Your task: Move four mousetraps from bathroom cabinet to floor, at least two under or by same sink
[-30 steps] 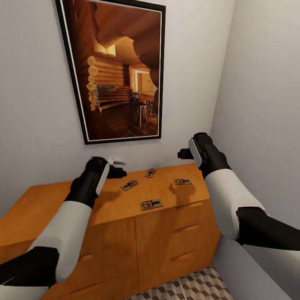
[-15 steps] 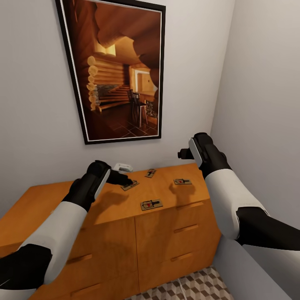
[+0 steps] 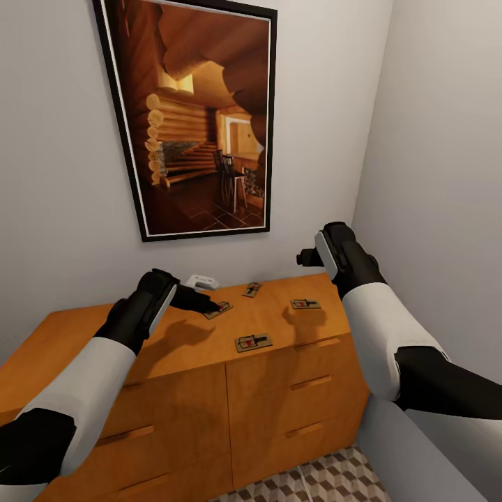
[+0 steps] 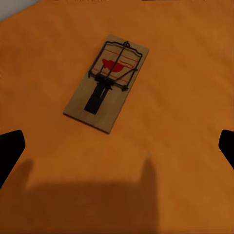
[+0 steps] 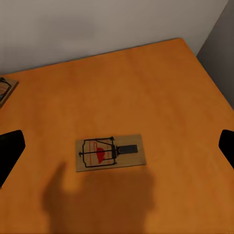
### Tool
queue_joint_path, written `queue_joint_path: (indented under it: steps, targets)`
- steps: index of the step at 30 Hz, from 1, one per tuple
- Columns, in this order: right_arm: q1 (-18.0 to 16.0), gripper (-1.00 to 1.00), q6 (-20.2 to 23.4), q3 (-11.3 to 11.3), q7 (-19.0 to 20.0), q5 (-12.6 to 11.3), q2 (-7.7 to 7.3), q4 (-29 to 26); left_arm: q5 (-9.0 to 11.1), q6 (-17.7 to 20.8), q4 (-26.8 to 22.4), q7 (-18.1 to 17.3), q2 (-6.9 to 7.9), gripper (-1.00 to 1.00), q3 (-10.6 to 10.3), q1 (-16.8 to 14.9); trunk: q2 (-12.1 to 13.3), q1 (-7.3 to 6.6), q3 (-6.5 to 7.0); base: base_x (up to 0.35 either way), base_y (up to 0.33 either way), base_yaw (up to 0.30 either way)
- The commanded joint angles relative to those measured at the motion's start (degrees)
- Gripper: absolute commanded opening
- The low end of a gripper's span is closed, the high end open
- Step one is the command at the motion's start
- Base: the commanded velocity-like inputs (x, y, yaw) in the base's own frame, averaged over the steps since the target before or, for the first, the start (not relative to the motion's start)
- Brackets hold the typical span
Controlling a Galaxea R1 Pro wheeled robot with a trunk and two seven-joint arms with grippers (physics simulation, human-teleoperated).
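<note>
A: Where's the left gripper (image 3: 206,304)?

B: Low over the cabinet (image 3: 209,390) top, jaws spread wide and empty. The left wrist view shows its mousetrap (image 4: 106,82) lying flat ahead of the fingertips (image 4: 9,151), untouched.

A: And further right?

B: A front mousetrap (image 3: 253,341) near the edge, a back mousetrap (image 3: 252,288) by the wall, then the right mousetrap (image 3: 305,303). The right gripper (image 3: 304,258) hangs above that one, jaws wide apart, holding nothing. Patterned bathroom floor (image 3: 328,477) lies below.
</note>
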Motion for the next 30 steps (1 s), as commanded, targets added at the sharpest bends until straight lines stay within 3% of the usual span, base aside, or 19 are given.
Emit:
queue_joint_path:
  steps: [1,19,30]
  targets:
    - [-0.05,1.0,0.18,-0.25,-0.06,0.09,0.09,-0.06,-0.44,0.02,-0.08,-0.48,0.13,1.0,-0.15,-0.05,-0.04,0.0,-0.07,0.0,0.0,0.0]
    - [-0.05,1.0,0.18,-0.25,-0.13,0.1,-0.03,0.0,-0.51,-0.24,-0.35,-0.87,1.64,1.0,-0.3,-0.05,-0.04,0.0,-0.07,0.0,0.0,0.0]
    - [-0.05,1.0,0.18,-0.25,-0.17,0.1,-0.09,0.04,-0.47,0.32,-4.33,-1.15,2.21,1.0,-0.81,-0.05,-0.04,0.0,-0.07,0.0,0.0,0.0]
